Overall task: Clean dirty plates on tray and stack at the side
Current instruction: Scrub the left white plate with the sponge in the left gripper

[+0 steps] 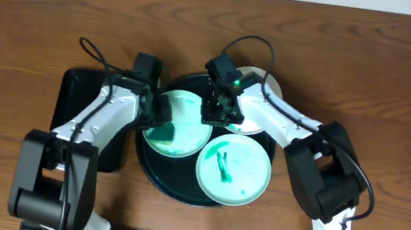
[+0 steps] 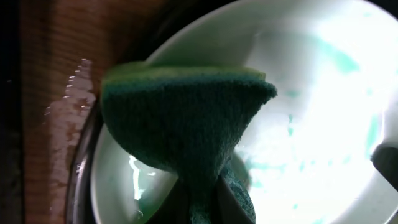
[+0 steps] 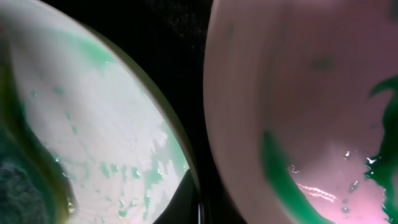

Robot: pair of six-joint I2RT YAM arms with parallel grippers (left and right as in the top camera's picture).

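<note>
The round dark tray [image 1: 153, 173] holds three white plates smeared with green. On the left plate [image 1: 190, 113] my left gripper [image 1: 159, 119] is shut on a green sponge [image 1: 161, 134], pressing it onto the plate's left side. From the left wrist the sponge [image 2: 186, 118] spreads over that plate [image 2: 323, 112]. My right gripper [image 1: 215, 116] is shut on the same plate's right rim; in the right wrist view the rim [image 3: 177, 143] runs down into the jaws of the right gripper [image 3: 200, 208]. A second plate [image 1: 233, 168] with a thick green streak lies in front. The third plate [image 1: 266, 82] is partly hidden behind the right arm.
A rectangular black tray [image 1: 73, 107] lies left of the round tray, under the left arm. Bare wooden table [image 1: 397, 91] surrounds both. The neighbouring streaked plate [image 3: 298, 93] lies close beside the right gripper.
</note>
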